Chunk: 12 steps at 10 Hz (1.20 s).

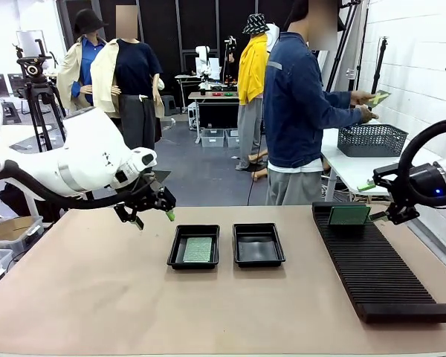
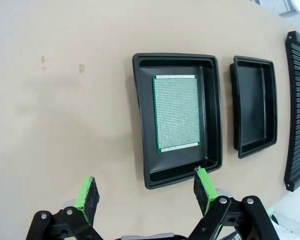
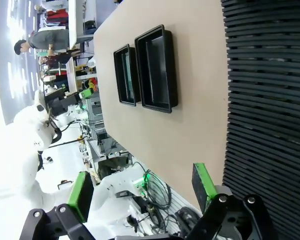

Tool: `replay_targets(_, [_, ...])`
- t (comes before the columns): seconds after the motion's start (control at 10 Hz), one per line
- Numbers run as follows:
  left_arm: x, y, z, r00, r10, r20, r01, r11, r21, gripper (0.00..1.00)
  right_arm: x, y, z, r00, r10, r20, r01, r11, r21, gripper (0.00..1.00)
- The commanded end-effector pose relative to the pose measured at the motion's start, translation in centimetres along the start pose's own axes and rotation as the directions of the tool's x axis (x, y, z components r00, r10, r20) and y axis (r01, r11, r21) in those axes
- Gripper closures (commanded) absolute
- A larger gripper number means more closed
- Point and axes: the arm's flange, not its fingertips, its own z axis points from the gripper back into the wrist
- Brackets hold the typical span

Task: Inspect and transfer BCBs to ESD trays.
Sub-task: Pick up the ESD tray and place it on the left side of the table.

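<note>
Left wrist view showed the left gripper [image 2: 144,182] hanging over the table [image 2: 65,110], its fingers [image 2: 87,197] spread wide with nothing between them. Just beyond the fingertips lay the near tray [image 2: 140,125], its rim almost under one pad. A board [image 2: 176,112] rested flat on its floor, square to the walls, with bare black floor around it. Farther out from the fingers sat the empty tray [image 2: 255,105], and past that the rack [image 2: 297,110].

From the front, the right gripper [image 1: 380,201] hovered at the rack's far end, fingers likewise apart and gripping nothing. A second board [image 1: 349,216] stood upright in a slot just beside its fingertips. Across the table a person [image 1: 297,104] held a third board [image 1: 377,98] above a mesh basket [image 1: 372,140].

To my eye these boards would be light, thin and stiff, a little slick against the pads, and apt to crack or scuff if bent or squeezed hard. The flat one offered little to grab. The fingers would need to straddle it and pinch across two opposite edges, down in the gap by the tray walls. The standing one looked easier, since its top edge was free. A finger could come down on either face and nip it lightly near that edge.
</note>
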Motion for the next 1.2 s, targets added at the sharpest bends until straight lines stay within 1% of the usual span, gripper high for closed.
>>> replay_targets(0.0, [1.0, -1.5, -1.2, 1.000, 0.014, -0.003, -0.014, 0.999, 0.040, 0.00, -0.9, -0.9, 0.2, 0.997, 0.070, 0.029, -0.071, 0.996, 0.044, 0.00])
replay_targets(0.1, [1.1, -1.8, -2.3, 1.000, 0.018, -0.004, -0.018, 0.998, 0.054, 0.00, -1.2, -1.3, 0.4, 0.994, 0.104, 0.036, -0.106, 0.993, 0.043, 0.00])
replay_targets(0.2, [1.1, -2.1, -3.1, 1.000, 0.022, -0.014, -0.021, 0.998, 0.066, 0.00, -1.5, -1.2, 0.3, 0.992, 0.108, 0.066, -0.111, 0.993, 0.043, 0.00])
replay_targets(0.3, [1.3, -2.3, -4.1, 0.999, 0.024, -0.022, -0.022, 0.997, 0.077, 0.00, -0.5, -0.9, 0.5, 0.998, 0.060, 0.010, -0.060, 0.998, 0.005, 0.00])
replay_targets(0.5, [1.6, -2.4, -6.1, 0.999, 0.040, -0.022, -0.038, 0.995, 0.088, 0.00, -0.5, -0.9, 0.5, 0.998, 0.060, 0.010, -0.060, 0.998, 0.005, 0.00])
replay_targets(0.7, [2.3, -2.1, -7.3, 0.998, 0.064, -0.024, -0.063, 0.996, 0.070, 0.00, -0.5, -0.9, 0.5, 0.998, 0.060, 0.010, -0.060, 0.998, 0.005, 0.00])
replay_targets(0.8, [2.7, -2.0, -7.9, 0.998, 0.059, -0.032, -0.058, 0.997, 0.042, 0.00, -0.5, -0.9, 0.5, 0.998, 0.060, 0.010, -0.060, 0.998, 0.005, 0.00])
replay_targets(1.1, [3.1, -1.9, -10.2, 0.995, 0.078, -0.068, -0.073, 0.995, 0.071, 0.00, -0.5, -0.9, 0.5, 0.998, 0.060, 0.010, -0.060, 0.998, 0.005, 0.00])
